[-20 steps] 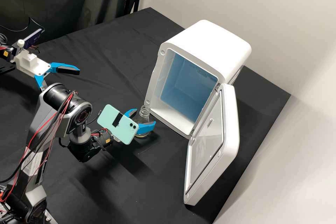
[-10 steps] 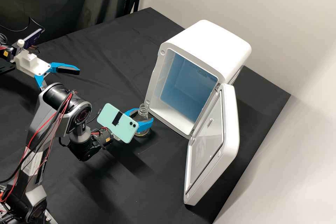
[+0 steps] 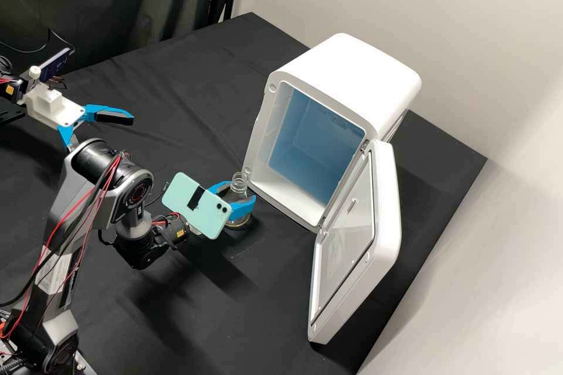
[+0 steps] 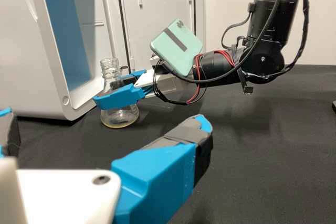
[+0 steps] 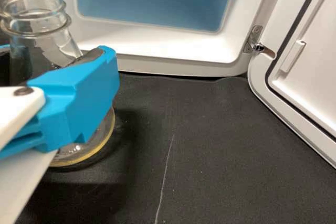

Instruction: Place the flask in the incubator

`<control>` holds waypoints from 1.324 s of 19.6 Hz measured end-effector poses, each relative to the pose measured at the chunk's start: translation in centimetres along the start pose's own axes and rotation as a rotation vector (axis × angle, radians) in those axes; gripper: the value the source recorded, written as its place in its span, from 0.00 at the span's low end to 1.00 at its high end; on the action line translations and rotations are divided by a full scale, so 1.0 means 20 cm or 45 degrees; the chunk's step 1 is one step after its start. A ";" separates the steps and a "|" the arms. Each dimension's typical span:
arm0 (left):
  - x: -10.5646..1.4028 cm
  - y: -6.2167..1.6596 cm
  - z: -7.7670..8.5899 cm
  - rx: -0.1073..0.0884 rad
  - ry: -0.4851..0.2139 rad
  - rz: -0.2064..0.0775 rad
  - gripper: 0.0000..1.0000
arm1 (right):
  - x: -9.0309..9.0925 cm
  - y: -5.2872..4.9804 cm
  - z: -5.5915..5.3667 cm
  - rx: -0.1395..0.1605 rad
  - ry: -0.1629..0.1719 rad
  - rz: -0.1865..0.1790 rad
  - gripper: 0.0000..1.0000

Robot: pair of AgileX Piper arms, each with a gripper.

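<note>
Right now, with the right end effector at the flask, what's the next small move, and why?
Probably lift the flask slightly off the bench. The right end effector looks closed on its sloping body, but its base rests on the bench, and the incubator has a raised lower rim at its open front to clear before moving in.

The high view looks forward and down across the desk point(image 3: 193, 88) from well back and takes in the whole incubator point(image 3: 352, 70). The left wrist view sits low over the desk, facing sideways at the right arm point(image 4: 268, 35) and the incubator's front. The right wrist view looks from close beside the flask point(image 5: 37, 14) into the incubator's mouth. All three share the flask and that mouth.
</note>
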 end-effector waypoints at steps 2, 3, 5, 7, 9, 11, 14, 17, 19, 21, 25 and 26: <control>0.00 0.000 0.00 0.000 -0.003 -0.001 1.00 | -0.02 0.01 0.00 0.004 -0.014 -0.010 0.00; 0.00 -0.001 0.00 0.001 -0.005 -0.001 1.00 | -0.03 0.03 0.01 0.006 -0.019 -0.005 0.00; 0.00 -0.002 0.01 0.001 -0.011 -0.002 1.00 | -0.07 0.09 0.02 0.015 -0.026 0.013 0.00; 0.00 -0.002 0.01 0.001 -0.013 -0.003 1.00 | -0.12 0.17 0.03 0.046 -0.015 0.068 0.00; 0.00 -0.002 0.01 0.001 -0.013 -0.003 1.00 | -0.16 0.23 0.03 0.087 -0.007 0.124 0.00; 0.00 -0.002 0.01 0.001 -0.013 -0.003 1.00 | -0.20 0.29 0.04 0.120 0.003 0.164 0.00; 0.00 -0.002 0.01 0.001 -0.013 -0.003 1.00 | -0.25 0.34 0.06 0.149 -0.002 0.215 0.00; 0.00 0.000 0.01 0.002 -0.013 0.000 1.00 | -0.27 0.37 0.07 0.179 -0.003 0.246 0.00; 0.00 0.001 0.01 0.003 -0.014 0.001 1.00 | -0.27 0.37 0.06 0.174 0.005 0.240 0.00; 0.00 0.001 0.01 0.003 -0.014 0.001 1.00 | -0.27 0.37 0.06 0.172 0.008 0.238 0.00; 0.00 0.001 0.01 0.003 -0.014 0.001 1.00 | -0.27 0.37 0.06 0.172 0.012 0.234 0.00; 0.00 0.001 0.01 0.003 -0.014 0.001 1.00 | -0.27 0.37 0.06 0.172 0.012 0.234 0.00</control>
